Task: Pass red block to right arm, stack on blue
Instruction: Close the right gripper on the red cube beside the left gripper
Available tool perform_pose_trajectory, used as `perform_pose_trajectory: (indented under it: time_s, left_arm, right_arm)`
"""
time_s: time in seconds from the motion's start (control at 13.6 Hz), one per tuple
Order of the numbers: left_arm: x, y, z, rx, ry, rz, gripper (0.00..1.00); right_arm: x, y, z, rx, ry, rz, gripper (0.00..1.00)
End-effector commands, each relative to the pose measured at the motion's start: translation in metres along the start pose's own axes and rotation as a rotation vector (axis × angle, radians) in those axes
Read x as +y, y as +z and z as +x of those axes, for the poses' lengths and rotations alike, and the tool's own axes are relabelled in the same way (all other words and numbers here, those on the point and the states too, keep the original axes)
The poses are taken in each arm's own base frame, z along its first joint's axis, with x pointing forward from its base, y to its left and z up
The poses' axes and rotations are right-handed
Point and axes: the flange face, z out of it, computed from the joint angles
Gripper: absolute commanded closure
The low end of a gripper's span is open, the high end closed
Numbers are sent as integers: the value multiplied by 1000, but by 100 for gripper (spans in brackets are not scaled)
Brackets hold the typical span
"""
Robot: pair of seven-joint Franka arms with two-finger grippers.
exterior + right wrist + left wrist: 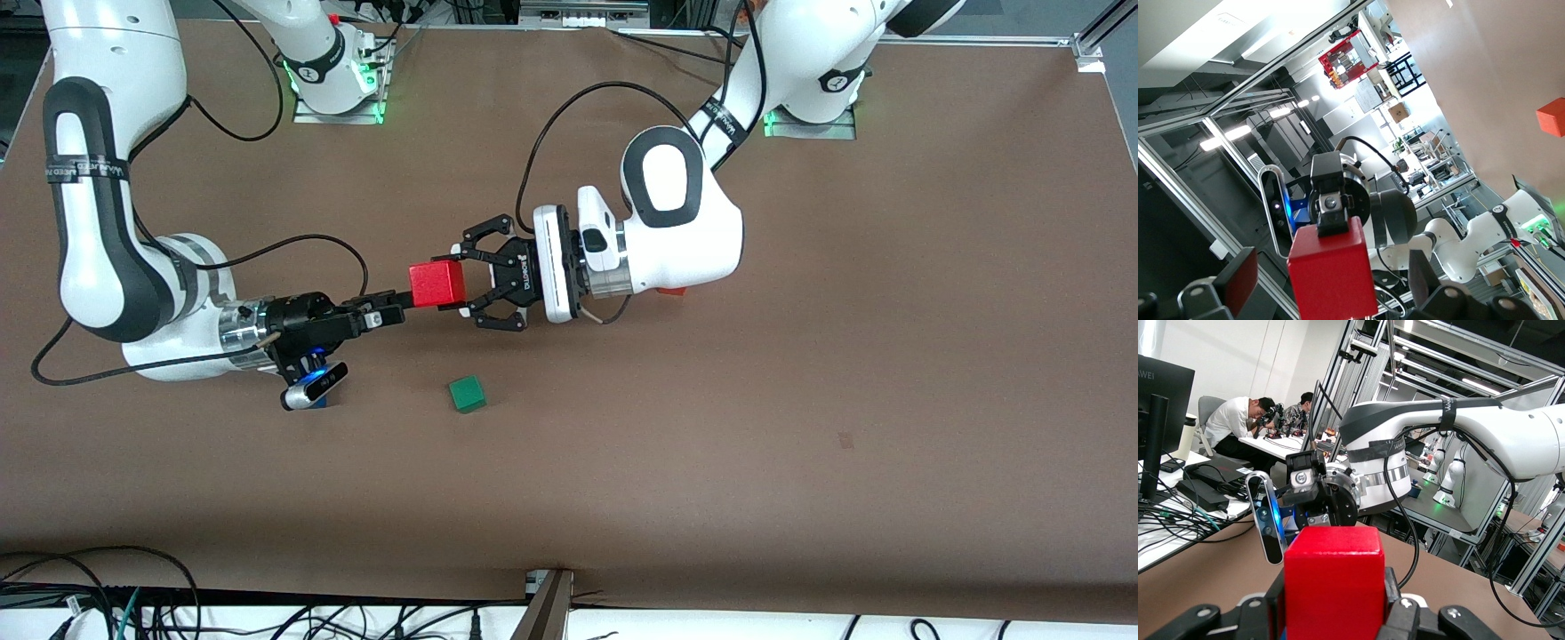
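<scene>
At the right arm's end of the table, the white right arm with the silver wrist cylinder reaches high toward the middle. Its slim black right gripper [404, 300] has its fingers spread wide, with the tips right up against the small bright red block [436, 283]. They do not press on it. Just below that arm's blue-lit wrist camera [313, 388] a sliver of the solid blue cube [321, 402] peeks out on the brown table [800, 400], the rest hidden.

On to the red block itself: it hangs in the air above the table's middle, between the two grippers. In the left wrist view it fills the foreground [1333, 583] with the right arm's wrist facing it.

A small green cube [467, 394] sits on the table nearer to the front camera than the block, untouched.

Now the wide black linkage left gripper [462, 284]: its fingers are clamped on the red block, one on each side. An orange cube [673, 291] pokes out from under the right arm's wrist.
</scene>
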Motion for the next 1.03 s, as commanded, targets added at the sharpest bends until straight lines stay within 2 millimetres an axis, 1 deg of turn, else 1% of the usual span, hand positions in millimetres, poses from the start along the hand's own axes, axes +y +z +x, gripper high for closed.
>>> perform_pose_trajectory:
  time_s: [0.0, 0.15, 0.22, 0.29, 0.95]
  left_arm:
    - [-1, 5, 5, 28, 22, 8, 98]
    - [-4, 4, 4, 25, 24, 12, 98]
    - [-5, 4, 1, 23, 22, 13, 98]
    - [-6, 3, 3, 23, 27, 17, 98]
    - [-9, 4, 1, 22, 26, 27, 98]
  right_arm:
    - [0, 10, 2, 17, 0, 15, 0]
    - [0, 16, 3, 19, 1, 11, 0]
    - [1, 16, 2, 16, 3, 11, 0]
    - [2, 15, 2, 15, 7, 11, 0]
    - [-8, 16, -6, 7, 4, 12, 1]
